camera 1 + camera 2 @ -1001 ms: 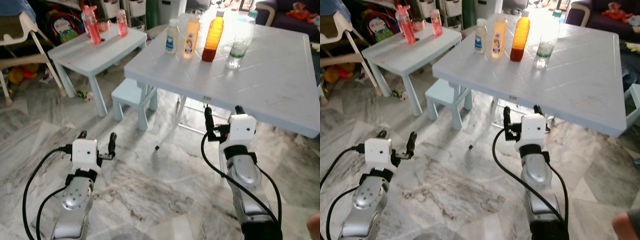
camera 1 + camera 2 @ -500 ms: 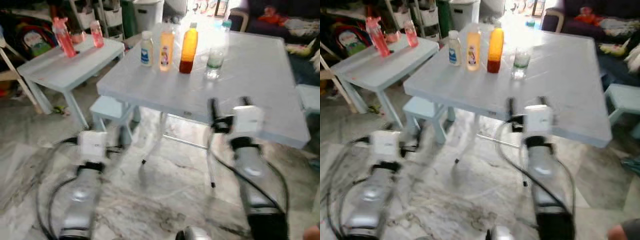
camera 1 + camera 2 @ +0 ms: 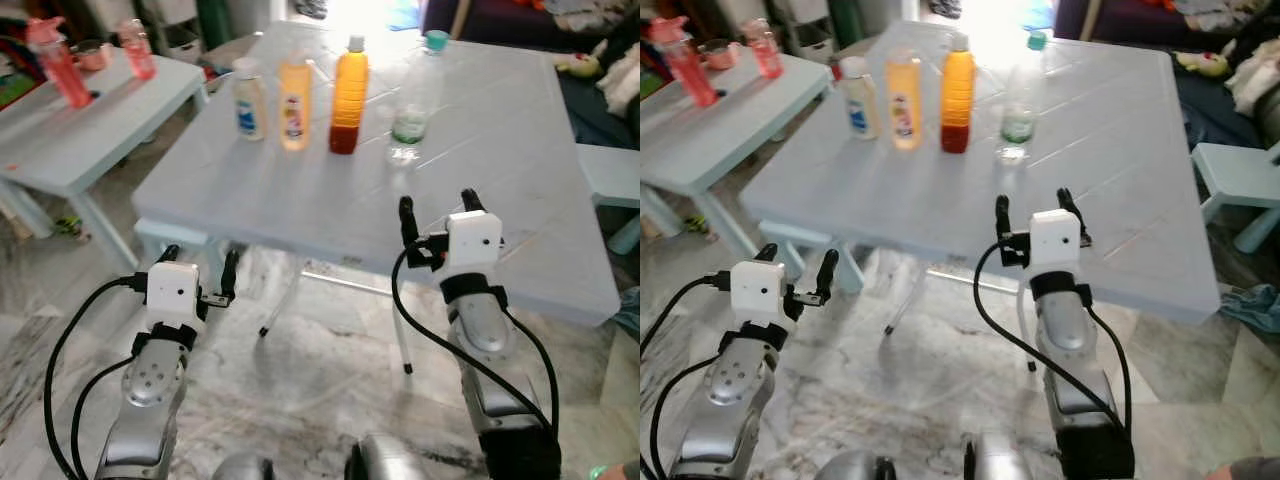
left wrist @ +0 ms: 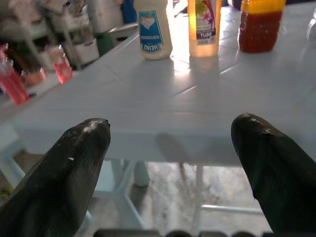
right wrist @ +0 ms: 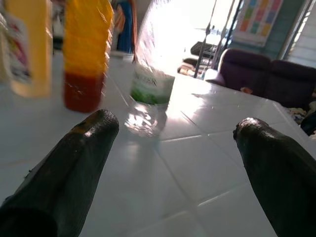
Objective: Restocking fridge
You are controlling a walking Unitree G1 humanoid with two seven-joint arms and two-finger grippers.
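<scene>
Four bottles stand in a row on the large pale blue table [image 3: 520,150]: a white mayonnaise bottle [image 3: 248,98], a pale orange bottle [image 3: 294,103], an orange juice bottle [image 3: 346,95] with dark liquid at its base, and a clear water bottle [image 3: 409,110] with a green cap. My right gripper [image 3: 435,207] is open above the table's near part, pointing toward the water bottle [image 5: 154,64]. Lower down, in front of the table edge, my left gripper [image 3: 200,268] is open; the mayonnaise bottle [image 4: 152,28] lies ahead of it. Both hold nothing.
A small blue side table [image 3: 70,130] at the left carries two pink bottles [image 3: 60,75]. A small stool [image 3: 610,170] stands at the right. Dark sofa with clutter lies behind the big table. Marble floor [image 3: 300,400] spreads below.
The camera has moved closer to the big table and the blur has cleared. My right gripper now stands over the tabletop; the left one is near the table's front edge.
</scene>
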